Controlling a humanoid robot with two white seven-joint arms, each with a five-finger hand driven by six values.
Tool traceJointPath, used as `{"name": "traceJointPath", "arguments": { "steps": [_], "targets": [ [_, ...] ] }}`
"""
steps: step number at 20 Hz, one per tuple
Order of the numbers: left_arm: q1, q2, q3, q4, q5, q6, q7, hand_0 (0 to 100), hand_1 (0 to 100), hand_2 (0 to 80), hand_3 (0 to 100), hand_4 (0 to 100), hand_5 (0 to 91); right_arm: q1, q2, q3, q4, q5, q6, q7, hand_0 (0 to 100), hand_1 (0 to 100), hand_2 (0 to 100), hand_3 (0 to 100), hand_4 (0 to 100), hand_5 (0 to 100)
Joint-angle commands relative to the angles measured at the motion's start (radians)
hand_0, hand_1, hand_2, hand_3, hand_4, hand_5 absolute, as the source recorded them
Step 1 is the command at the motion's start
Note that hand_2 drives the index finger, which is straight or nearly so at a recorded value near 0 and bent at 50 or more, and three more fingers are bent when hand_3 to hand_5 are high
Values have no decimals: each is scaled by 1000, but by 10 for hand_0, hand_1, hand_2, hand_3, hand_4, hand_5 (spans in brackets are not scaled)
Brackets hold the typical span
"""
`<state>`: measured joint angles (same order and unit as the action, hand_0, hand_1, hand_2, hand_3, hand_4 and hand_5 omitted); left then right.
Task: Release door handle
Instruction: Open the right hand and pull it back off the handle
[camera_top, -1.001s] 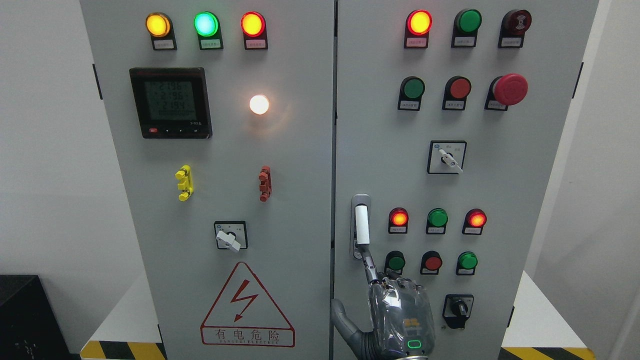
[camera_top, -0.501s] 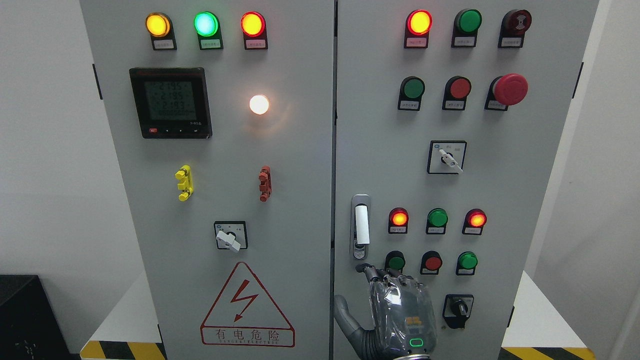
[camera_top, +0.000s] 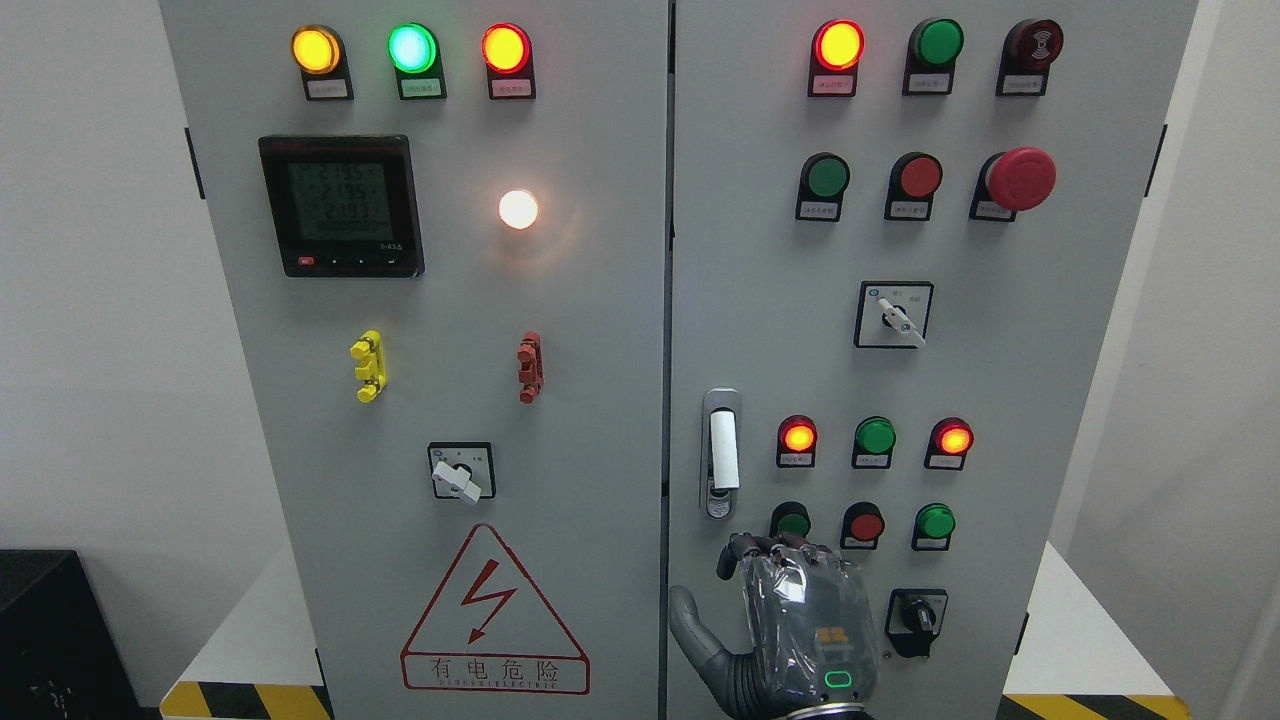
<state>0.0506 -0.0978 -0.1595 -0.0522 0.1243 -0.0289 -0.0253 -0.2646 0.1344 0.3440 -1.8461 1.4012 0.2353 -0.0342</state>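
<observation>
The door handle (camera_top: 723, 450) is a white upright lever in a silver housing at the left edge of the grey cabinet's right door (camera_top: 760, 300). My right hand (camera_top: 775, 548) rises from the bottom edge, below the handle and clear of it. Its fingers (camera_top: 790, 547) are curled at the knuckles and hold nothing, with the thumb (camera_top: 692, 625) sticking out to the left. The back of the hand, in a clear cover, faces the camera. The door sits flush with the left door (camera_top: 450, 300).
Round lamps and push buttons (camera_top: 866, 523) sit just right of the handle and above the hand. A black rotary switch (camera_top: 915, 618) is beside the hand on the right. A red mushroom stop button (camera_top: 1020, 178) is higher up. White walls flank the cabinet.
One second ago an outstretched finger touched the handle's lower end. The finger has since pulled back and curled in, and the hand has risen slightly, clear of the handle.
</observation>
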Motion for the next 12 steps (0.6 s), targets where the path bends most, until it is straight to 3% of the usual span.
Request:
{"name": "traceJointPath", "arguments": {
  "steps": [1,5,6,8,12],
  "targets": [
    [0,0,0,0,0,1,-1,0,0,44,109,7,0,-7,2,-5,-13,-2,1,0,315,302,609,843,720,701],
    [0,1,0,0,0,0,-1,0,0,44,109,7,0,-18,1,-8,-13,-10,-2,0,314,306,643,861,728,706],
    [0,0,0,0,0,1,-1,0,0,44,109,7,0,-19,2,-8,-13,-28,-2,2,311,315,653,914,750,720],
    [0,0,0,0,0,1,-1,0,0,44,109,7,0,-19,2,-10,-13,-42,-1,33,304,330,677,936,772,726],
    [0,0,0,0,0,1,-1,0,0,44,109,7,0,-19,2,-11,-13,-42,6,37,298,340,696,948,778,736]
  ]
}}
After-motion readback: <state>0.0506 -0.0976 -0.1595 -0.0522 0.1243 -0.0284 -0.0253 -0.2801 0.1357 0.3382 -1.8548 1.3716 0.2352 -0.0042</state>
